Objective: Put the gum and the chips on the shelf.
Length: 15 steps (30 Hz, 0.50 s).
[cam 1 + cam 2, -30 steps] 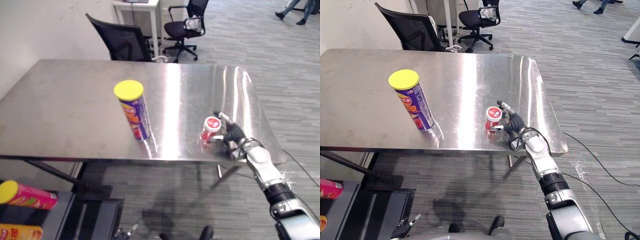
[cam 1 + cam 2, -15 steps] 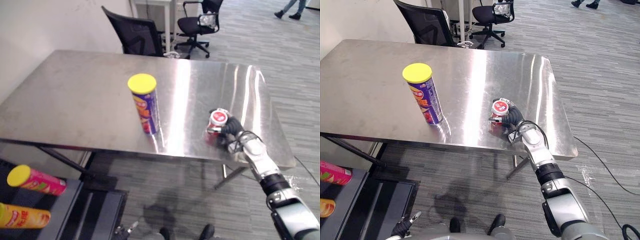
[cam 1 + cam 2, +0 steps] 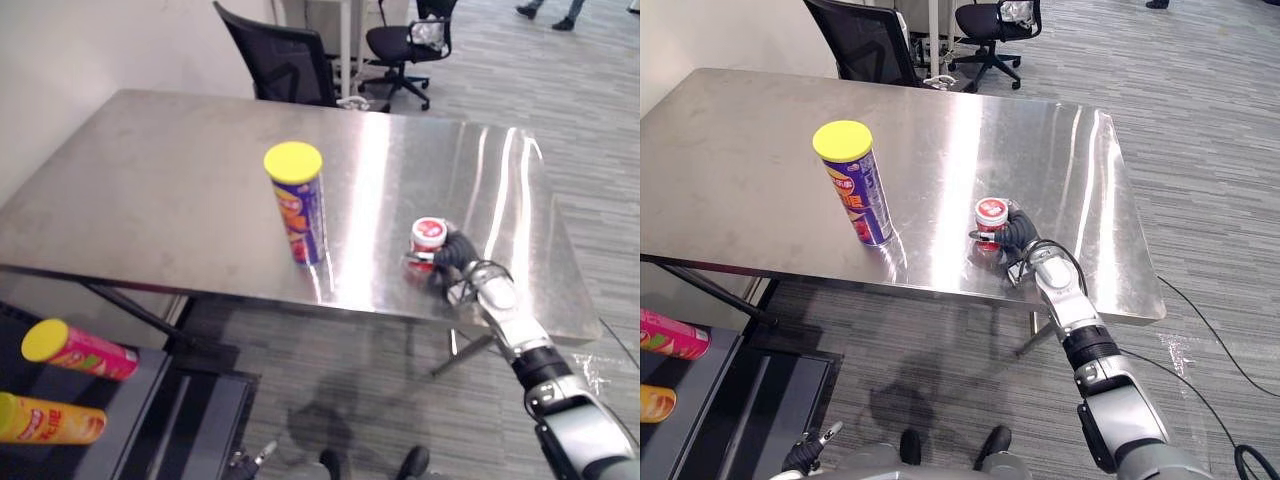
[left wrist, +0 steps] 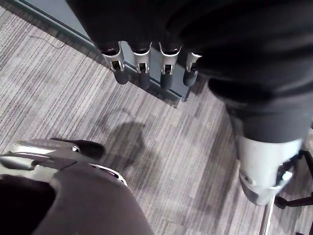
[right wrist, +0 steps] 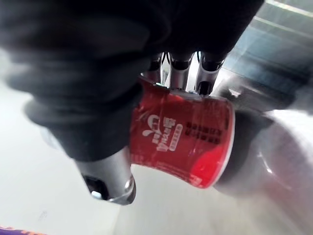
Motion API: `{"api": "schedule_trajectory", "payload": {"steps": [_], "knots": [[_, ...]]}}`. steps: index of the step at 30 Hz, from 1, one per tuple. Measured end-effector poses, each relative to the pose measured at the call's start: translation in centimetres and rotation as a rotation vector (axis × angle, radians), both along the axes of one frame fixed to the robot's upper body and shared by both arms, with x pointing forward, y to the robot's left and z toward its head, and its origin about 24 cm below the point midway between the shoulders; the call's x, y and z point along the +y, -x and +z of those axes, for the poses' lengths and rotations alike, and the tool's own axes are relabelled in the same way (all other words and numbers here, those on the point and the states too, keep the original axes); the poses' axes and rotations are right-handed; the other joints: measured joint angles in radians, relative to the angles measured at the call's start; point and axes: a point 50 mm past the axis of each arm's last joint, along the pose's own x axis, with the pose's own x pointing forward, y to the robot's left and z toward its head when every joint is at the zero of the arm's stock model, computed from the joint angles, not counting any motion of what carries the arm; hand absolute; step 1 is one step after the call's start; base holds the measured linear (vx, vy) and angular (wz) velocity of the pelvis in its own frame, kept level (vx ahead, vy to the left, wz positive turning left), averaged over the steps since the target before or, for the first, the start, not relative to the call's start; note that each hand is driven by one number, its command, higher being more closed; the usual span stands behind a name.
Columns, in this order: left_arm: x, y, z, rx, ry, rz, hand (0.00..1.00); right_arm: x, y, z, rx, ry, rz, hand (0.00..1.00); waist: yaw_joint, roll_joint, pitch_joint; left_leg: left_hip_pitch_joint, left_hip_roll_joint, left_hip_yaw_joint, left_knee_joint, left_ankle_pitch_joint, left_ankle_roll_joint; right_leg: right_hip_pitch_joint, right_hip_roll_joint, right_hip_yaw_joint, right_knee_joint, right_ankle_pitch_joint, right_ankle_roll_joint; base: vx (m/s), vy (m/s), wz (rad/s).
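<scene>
We are at the grasp of the gum: our right hand (image 3: 1018,233) curls its fingers round the red gum tub (image 3: 991,217), which stands on the table (image 3: 760,130). Next we should lift it toward the shelf (image 3: 135,420). The chips can (image 3: 858,190) stands untouched, and our left hand (image 4: 142,68) hangs with straight fingers.

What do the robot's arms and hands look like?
The right arm is silver-grey with a black ring. The right hand wears a dark ribbed cover. The left hand has silver fingers with dark tips in a row under its dark cover.
</scene>
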Motion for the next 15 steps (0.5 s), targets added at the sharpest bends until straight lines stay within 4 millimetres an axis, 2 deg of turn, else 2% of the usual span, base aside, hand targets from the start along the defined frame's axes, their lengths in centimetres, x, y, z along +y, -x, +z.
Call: {"api": "schedule_trajectory", "payload": {"steps": [8, 10, 15], "knots": [[0.3, 0.1, 0.0, 0.003, -0.017, 0.023, 0.0, 0.9, 3.1, 3.6, -0.203, -0.084, 0.068, 1.0, -0.011, -0.004, -0.003, 0.003, 0.001, 0.014, -0.007, 0.0, 0.0, -0.009, 0.002, 0.024, 0.0, 0.0, 0.0, 0.02, 0.014, -0.06], [0.4, 0.2, 0.0, 0.007, -0.026, 0.033, 0.0, 0.7, 4.2, 5.2, -0.274, -0.109, 0.09, 1.0, -0.024, -0.013, -0.008, 0.003, 0.001, 0.017, -0.007, 0.0, 0.0, -0.01, 0.002, 0.026, 0.0, 0.0, 0.0, 0.0, 0.0, 0.0], [0.9, 0.5, 0.1, 0.014, -0.035, 0.06, 0.0, 0.1, 6.0, 6.9, -0.35, -0.165, 0.122, 1.0, -0.034, -0.036, -0.025, 0.013, 0.004, 0.038, -0.008, -0.003, -0.003, -0.011, 0.006, 0.049, 0.0, 0.0, 0.0, -0.01, 0.006, -0.14]]}}
